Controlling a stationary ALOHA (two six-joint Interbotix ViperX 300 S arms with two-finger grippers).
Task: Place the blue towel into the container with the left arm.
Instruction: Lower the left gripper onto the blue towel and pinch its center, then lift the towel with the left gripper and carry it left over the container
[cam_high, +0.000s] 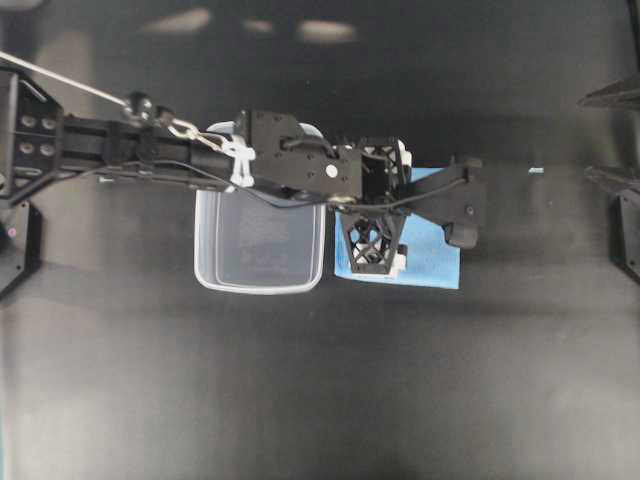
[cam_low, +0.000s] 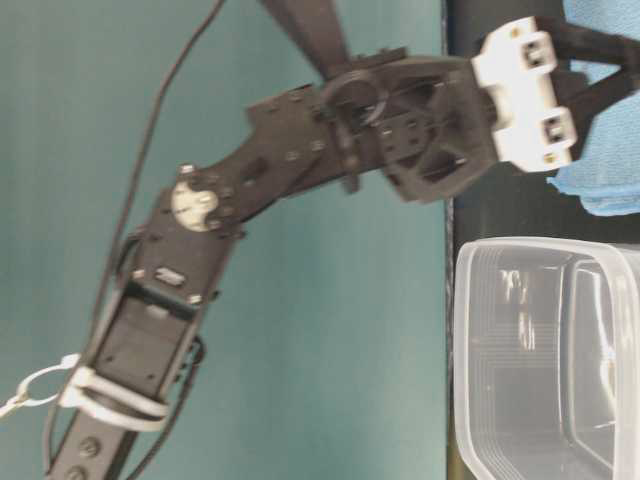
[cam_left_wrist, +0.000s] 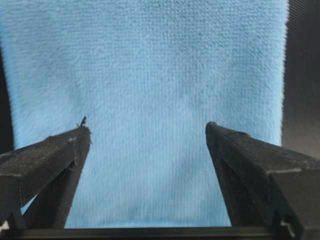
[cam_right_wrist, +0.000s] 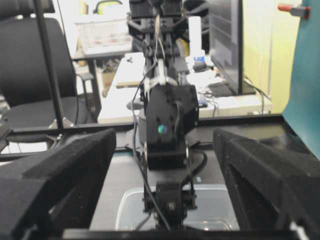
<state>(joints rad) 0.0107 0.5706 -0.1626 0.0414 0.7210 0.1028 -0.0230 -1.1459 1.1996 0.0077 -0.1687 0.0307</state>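
Blue towel (cam_high: 432, 262) lies flat on the black bench mid-area, just beside the container (cam_high: 260, 250), which is empty. Left gripper (cam_left_wrist: 147, 132) hangs right over the towel w/ jaws spread wide, nothing pinched. Right gripper (cam_right_wrist: 165, 145) also spread, parked at the bench's right edge. Risk: flat cloth gives no fold to bite, so the pinch may slip or snag one edge only.

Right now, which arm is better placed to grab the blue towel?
Left. The left pincer hangs open directly over the blue towel, beside the container. The right pincer is open too, but sits back at the table's far edge, away from both.
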